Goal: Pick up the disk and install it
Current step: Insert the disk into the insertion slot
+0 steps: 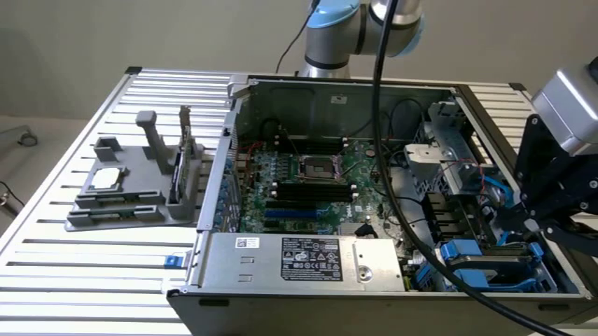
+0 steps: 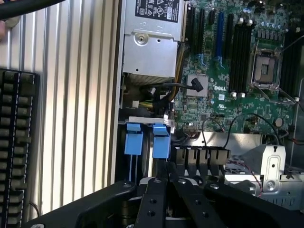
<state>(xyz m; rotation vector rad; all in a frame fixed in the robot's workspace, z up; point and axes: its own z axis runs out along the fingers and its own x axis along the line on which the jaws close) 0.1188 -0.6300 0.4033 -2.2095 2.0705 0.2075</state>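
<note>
The disk (image 2: 161, 142) stands on edge in the drive bay of the open computer case, showing as a blue carrier tab next to a second blue tab (image 2: 133, 140). My gripper (image 2: 167, 170) reaches in from the case's end, its black fingers (image 2: 153, 199) drawn together above the end of that tab. It looks shut on nothing, above the disk's carrier. In the exterior view the gripper (image 1: 519, 235) hangs at the right over the blue carriers (image 1: 467, 264) in the bay.
The silver power supply (image 1: 299, 260) lies beside the bay, with the motherboard (image 1: 309, 183) behind it. A thick black cable (image 1: 393, 182) crosses the case. A grey fixture (image 1: 136, 187) with a chip and an upright card stands on the slatted table (image 1: 84, 273). A keyboard (image 2: 16, 152) lies outside the case.
</note>
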